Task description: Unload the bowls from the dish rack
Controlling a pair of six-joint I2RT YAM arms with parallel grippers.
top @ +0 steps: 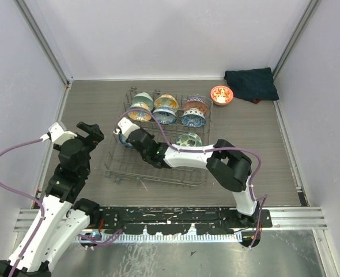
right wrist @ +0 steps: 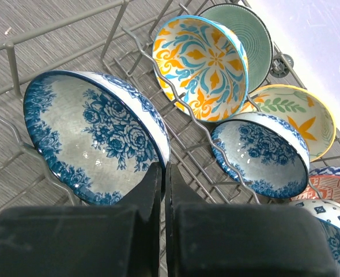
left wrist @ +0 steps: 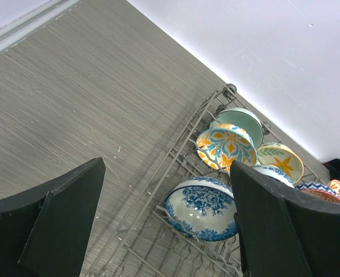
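Two end effectors work near the front: the left end effector [left wrist: 167, 164] hangs off the 9 o'clock side of the dish rack [top: 158, 173] with its fingers wide apart and nothing between them. The right end effector [right wrist: 160, 170] has its fingers pressed together at the lower rim of a blue floral bowl [right wrist: 95, 138]; I cannot tell whether that rim is really pinched. This bowl leans on edge between the wires at the rack's 9 o'clock end. It looks like glazed ceramic, so it is likely stiff, weighty for its size, slick under the fingers and apt to chip against the wire. The thin rim seems the best hold, one finger inside and one outside, with a lift clear of the wires. Beyond it, toward 11 o'clock, stand an orange-and-blue bowl [right wrist: 201, 60] and a mint bowl [right wrist: 245, 29], and more bowls stand on edge toward 1 o'clock. Farthest, an orange bowl [top: 222, 94] sits on the worktop [top: 89, 104] at 1 o'clock, just beside a dark cloth [top: 250, 83].
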